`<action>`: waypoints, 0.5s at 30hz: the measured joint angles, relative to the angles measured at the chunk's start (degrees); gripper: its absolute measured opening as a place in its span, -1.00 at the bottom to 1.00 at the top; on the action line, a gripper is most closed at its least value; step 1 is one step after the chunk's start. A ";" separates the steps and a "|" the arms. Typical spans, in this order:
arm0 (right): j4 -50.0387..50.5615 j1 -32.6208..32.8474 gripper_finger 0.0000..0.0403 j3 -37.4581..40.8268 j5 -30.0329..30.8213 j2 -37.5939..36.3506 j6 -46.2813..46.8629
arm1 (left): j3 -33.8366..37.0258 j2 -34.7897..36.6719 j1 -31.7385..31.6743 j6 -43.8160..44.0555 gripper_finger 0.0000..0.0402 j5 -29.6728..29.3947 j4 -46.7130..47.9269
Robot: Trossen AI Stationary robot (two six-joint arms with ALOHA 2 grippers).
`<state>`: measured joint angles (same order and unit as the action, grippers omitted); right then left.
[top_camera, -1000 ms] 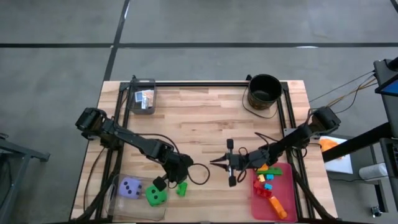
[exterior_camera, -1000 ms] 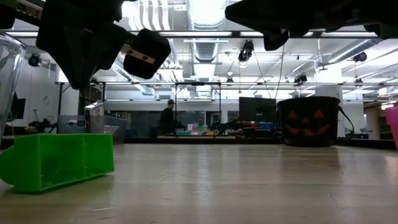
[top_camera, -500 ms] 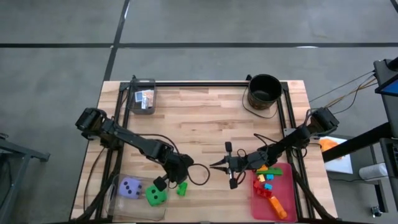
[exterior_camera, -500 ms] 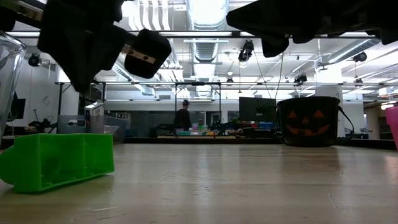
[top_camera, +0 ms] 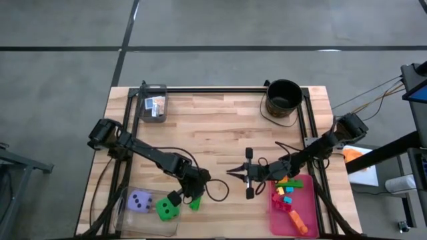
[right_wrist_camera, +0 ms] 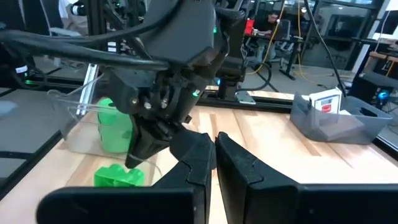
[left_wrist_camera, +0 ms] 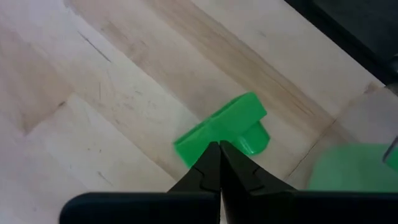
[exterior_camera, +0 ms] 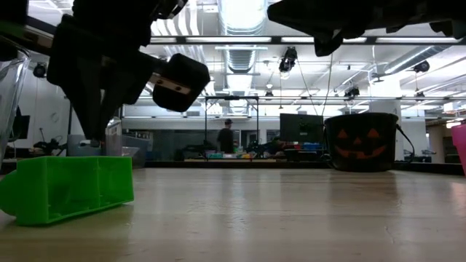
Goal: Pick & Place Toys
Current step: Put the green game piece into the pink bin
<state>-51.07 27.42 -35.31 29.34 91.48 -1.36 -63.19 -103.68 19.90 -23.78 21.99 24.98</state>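
Your left gripper (left_wrist_camera: 219, 144) is hanging clenched and empty just above the green brick (left_wrist_camera: 222, 127). The brick is lying on the table beside the green die (top_camera: 167, 211). Your right gripper (top_camera: 230, 175) is waiting nearby, clenched too.

Green die (left_wrist_camera: 348, 168) blurred, cropped at frame edge

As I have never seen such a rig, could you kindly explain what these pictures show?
Two dark robot arms work at a wooden table. One picture looks straight down, one looks level across the table, and two come from the arms' wrists. The left tool is shut and empty, just above a small green plastic brick. The right tool waits shut near the table's middle. Also there: a clear box with green and purple dice, a pink tray of coloured bricks and a black bucket.
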 joint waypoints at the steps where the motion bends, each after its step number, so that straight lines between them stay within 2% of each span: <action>1: 0.19 0.00 -0.89 -0.02 0.00 -0.02 0.04 | -0.11 -0.01 0.00 -0.07 -1.00 0.14 0.17; 8: 1.02 0.11 -0.89 0.00 0.00 -0.02 0.13 | -0.34 -0.45 -0.02 -0.79 -1.00 2.14 0.42; 15: 0.99 0.11 -0.89 0.00 0.88 -0.02 0.17 | -1.47 -4.32 -1.08 -1.37 -1.00 5.47 -0.32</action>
<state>-50.08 27.53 -35.31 30.22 91.46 -1.19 -64.66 -108.00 18.82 -25.15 27.45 24.66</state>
